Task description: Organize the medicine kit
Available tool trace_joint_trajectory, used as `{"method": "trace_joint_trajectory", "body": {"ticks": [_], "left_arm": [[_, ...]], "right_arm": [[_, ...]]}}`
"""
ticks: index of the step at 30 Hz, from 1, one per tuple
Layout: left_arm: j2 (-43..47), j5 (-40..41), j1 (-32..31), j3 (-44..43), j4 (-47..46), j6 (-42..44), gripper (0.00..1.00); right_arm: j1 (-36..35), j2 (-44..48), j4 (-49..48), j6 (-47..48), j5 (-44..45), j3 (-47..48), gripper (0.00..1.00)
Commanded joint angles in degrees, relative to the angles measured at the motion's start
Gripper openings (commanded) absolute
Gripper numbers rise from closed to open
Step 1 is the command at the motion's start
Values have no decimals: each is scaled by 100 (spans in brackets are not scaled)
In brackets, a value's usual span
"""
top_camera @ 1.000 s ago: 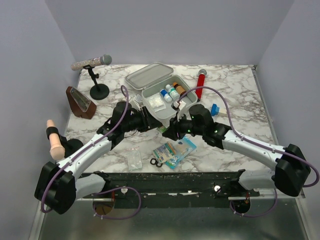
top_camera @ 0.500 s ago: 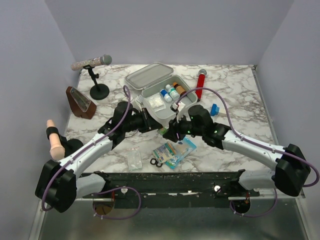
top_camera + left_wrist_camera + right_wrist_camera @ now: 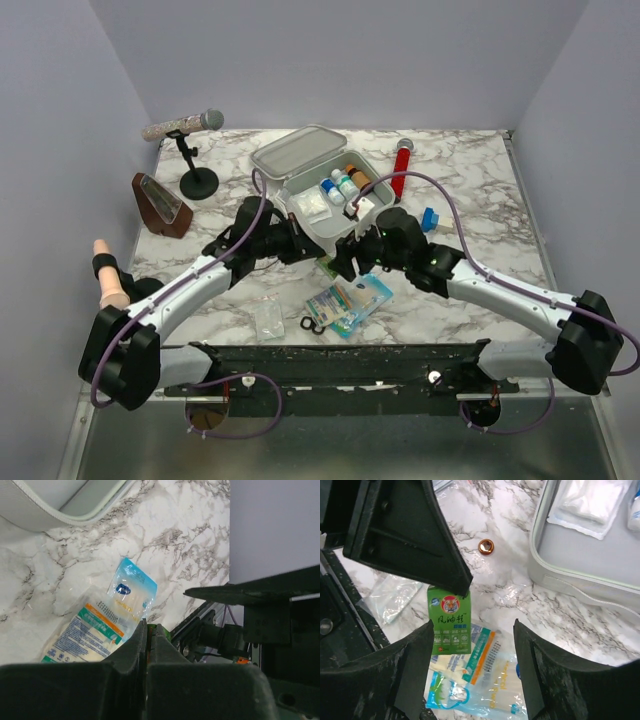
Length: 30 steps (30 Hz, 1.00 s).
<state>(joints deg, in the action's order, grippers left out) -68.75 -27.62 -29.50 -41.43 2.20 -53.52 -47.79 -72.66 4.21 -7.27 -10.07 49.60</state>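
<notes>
The medicine kit point(image 3: 375, 166) is a pale grey tin standing open at the back middle, its lid point(image 3: 297, 152) tipped back, with small bottles and white pads inside. My left gripper point(image 3: 308, 250) is shut on the top edge of a flat green sachet point(image 3: 449, 620) with a tiger mark, which hangs in the air in front of the kit. A green sliver shows between the left gripper's point(image 3: 149, 628) fingers. My right gripper point(image 3: 475, 675) is open around the sachet's lower end without touching it. The kit's wall point(image 3: 580, 585) is just behind it.
Clear plastic medicine packets point(image 3: 350, 300), a small empty bag point(image 3: 268, 318) and a black ring piece point(image 3: 310, 325) lie near the front edge. A red tube point(image 3: 400, 170), a blue item point(image 3: 430, 218), a microphone on its stand point(image 3: 185, 128) and a brown wedge point(image 3: 160, 205) stand around the kit.
My left gripper has closed on the green sachet. My right gripper has opened and let go of it. Both arms have stayed almost in place.
</notes>
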Motion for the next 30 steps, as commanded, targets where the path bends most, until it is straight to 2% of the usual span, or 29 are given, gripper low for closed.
{"method": "trace_joint_trajectory", "body": {"ticks": [1,8,15,22,30], "left_arm": [[-445,458,-39,-882,1000,-142,0],[-1096,995,-39,-1964,2240,-1,0],[-1264,1004,-39,-2290,2470,-54,0],[-1290,960,-39,-2405,2514,-71,0],[-1351,1021,-39,-2387,2470,-36,0]], "right_arm": [[-239,60,501,489,908,409,73],[-713,-186,757,876,2069,743,77],[-943,-678,950,1034,3299,1060,76],[-1013,-1127,854,1219,3380,1297,75],[-1074,-1048,713,1105,3572,1297,75]]}}
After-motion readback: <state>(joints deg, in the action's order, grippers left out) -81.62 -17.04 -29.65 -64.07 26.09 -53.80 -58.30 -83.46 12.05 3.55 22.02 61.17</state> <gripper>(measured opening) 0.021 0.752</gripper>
